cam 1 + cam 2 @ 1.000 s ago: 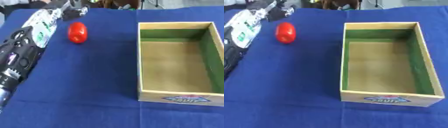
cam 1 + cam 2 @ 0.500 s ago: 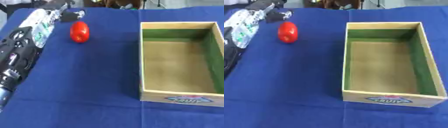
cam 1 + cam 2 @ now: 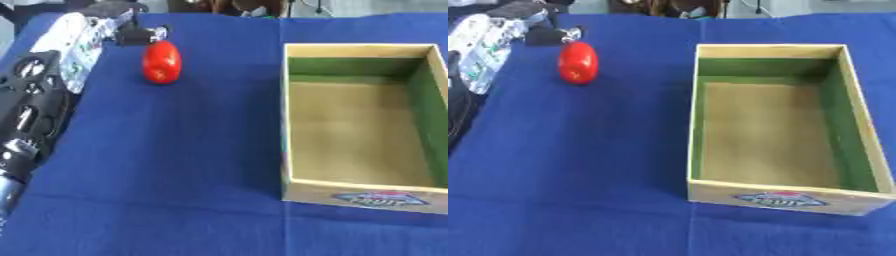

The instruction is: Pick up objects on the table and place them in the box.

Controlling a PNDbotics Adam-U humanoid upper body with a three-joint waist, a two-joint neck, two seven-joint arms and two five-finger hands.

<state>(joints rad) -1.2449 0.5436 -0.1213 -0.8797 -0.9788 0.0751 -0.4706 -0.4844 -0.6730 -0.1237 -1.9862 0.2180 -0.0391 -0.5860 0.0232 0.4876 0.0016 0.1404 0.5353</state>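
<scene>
**Left hand closing in on the red object; box empty**

The red object (image 3: 162, 61), smooth and egg-shaped, stands on the blue tablecloth (image 3: 175, 165) to the left of the box (image 3: 286, 125) and level with its far end, well apart from it. Nothing touches it on the visible sides.

The left hand (image 3: 131, 34) sits just beyond and to the left of the red object, dark fingers pointing toward its top. Whether the fingers are spread or drawn together cannot be told; they hold nothing. The left arm (image 3: 44, 95) runs back from the hand along the cloth's left edge, away from the box.

Change noted: against the views of a second ago, the hand stands slightly nearer the red object's top, though part of that shift looks like camera movement. The object has kept its place relative to the box.

Judgement: the task is at the reach stage. No grasp is made, and the wooden box, green-lined, holds nothing visible. The rounded body may roll if nudged before the fingers surround it.

The right hand shows in neither view.
</scene>
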